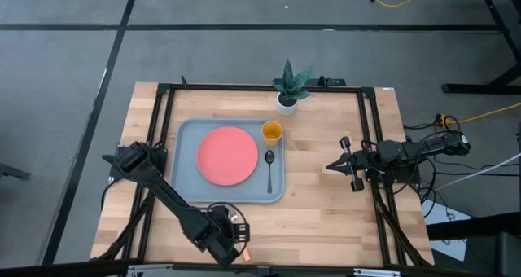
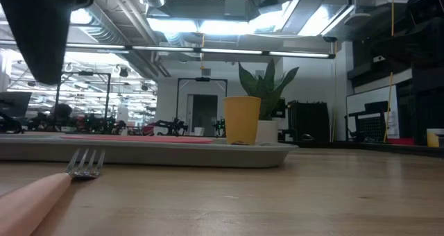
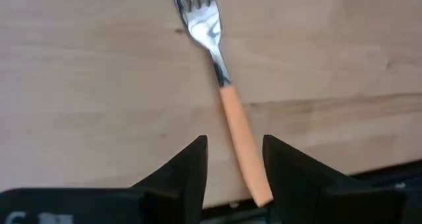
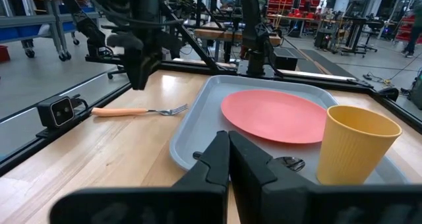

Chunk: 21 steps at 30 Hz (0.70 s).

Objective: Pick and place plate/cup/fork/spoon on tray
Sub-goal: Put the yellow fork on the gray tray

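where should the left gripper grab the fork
Grip the fork on its orange handle, coming straight down. It lies flat on the bare table, and the left gripper, part open, is still above the handle near its end. The handle is thicker than the thin metal neck, so likely easier to pinch.
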### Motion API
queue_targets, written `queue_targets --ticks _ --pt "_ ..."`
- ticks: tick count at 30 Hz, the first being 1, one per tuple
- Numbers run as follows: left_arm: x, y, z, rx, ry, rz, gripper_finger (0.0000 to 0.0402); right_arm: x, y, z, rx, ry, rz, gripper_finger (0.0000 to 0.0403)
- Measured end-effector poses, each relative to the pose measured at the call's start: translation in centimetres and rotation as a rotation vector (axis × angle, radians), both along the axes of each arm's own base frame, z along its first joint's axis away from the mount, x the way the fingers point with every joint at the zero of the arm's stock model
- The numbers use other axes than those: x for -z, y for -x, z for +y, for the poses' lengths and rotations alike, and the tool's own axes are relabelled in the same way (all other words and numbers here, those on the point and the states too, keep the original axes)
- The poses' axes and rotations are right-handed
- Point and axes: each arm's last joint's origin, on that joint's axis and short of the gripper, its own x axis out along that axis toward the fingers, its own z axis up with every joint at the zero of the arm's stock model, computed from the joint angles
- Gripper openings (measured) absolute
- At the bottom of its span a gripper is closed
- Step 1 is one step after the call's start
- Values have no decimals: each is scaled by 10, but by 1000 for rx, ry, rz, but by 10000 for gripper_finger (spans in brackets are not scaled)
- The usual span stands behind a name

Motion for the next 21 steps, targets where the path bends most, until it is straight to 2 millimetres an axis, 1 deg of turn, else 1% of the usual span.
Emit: queue_targets --ticks 5,10,16,18,21 --pt "7 -5 4 -21 -45 -8 138 0 0 0 0 -1 0 11" --pt "13 -11 19 -22 -5 67 138 0 0 0 0 -1 0 11" --pt "13 -23 34 -15 28 91 138 0 0 0 0 -1 0 11" --pt "14 -25 34 -26 42 88 138 0 0 0 0 0 0 11" --pt "26 -31 23 -46 62 83 138 0 0 0 1 -1 1 11"
